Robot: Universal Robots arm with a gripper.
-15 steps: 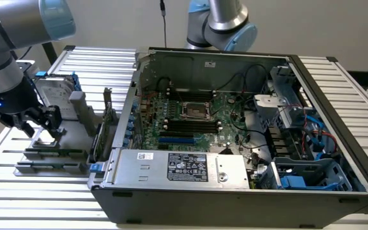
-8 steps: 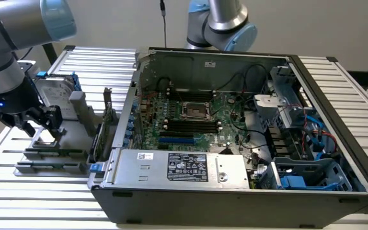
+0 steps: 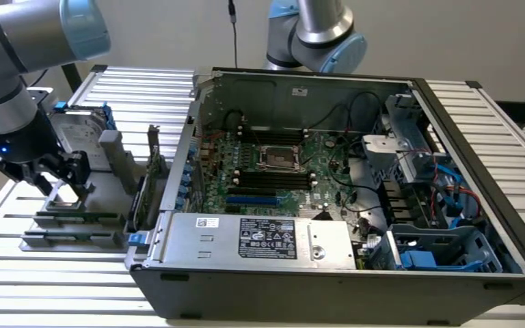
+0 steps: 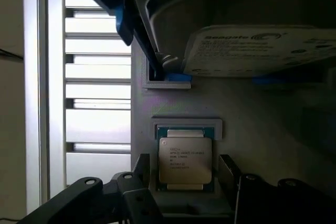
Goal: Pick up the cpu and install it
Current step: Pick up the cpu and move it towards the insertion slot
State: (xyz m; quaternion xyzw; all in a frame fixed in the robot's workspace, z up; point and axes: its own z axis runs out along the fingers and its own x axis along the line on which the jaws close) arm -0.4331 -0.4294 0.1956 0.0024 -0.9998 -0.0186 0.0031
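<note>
Wrist view: the arm's jaws stand wide open, flanking the cpu (image 4: 185, 162) without gripping it; the chip lies flat in its recess on a grey holder (image 4: 262, 124), near a Seagate hard drive (image 4: 247, 51). The holder sits on the slatted surface (image 3: 244, 311), to the exterior view's left of an open computer case (image 3: 335, 290)

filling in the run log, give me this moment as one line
gripper: open, fingers either side of cpu | cpu: flat in grey holder, not lifted | hard drive: nearby
</note>
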